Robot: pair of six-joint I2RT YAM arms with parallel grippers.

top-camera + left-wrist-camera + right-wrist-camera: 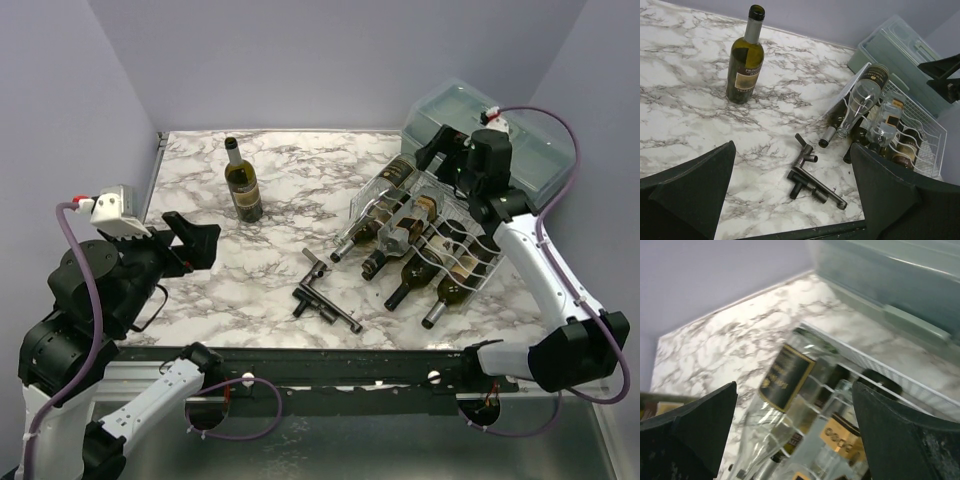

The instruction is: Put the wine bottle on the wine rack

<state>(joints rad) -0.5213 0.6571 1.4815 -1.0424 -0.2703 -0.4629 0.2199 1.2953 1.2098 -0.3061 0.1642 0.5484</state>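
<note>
A: Wine bottle [243,185], location?
B: Upright on the table [310,165], well apart from the wine rack [927,131].
A: Grippers?
B: Left gripper [200,240] wide, empty. Right gripper [437,152] wide, empty, above rack.

Glossy glass wine bottle [243,185], wire wine rack [922,131]

My left arm [150,400] and right arm [535,270] are white shells joined by bulky black joints. A mauve cable [68,235] runs along each of the 2. My left gripper [195,240] and right gripper [440,150] carry matte black, wedge-shaped fingers [690,195]. A pale camera block [115,205] with a red tab tops each wrist.
</note>
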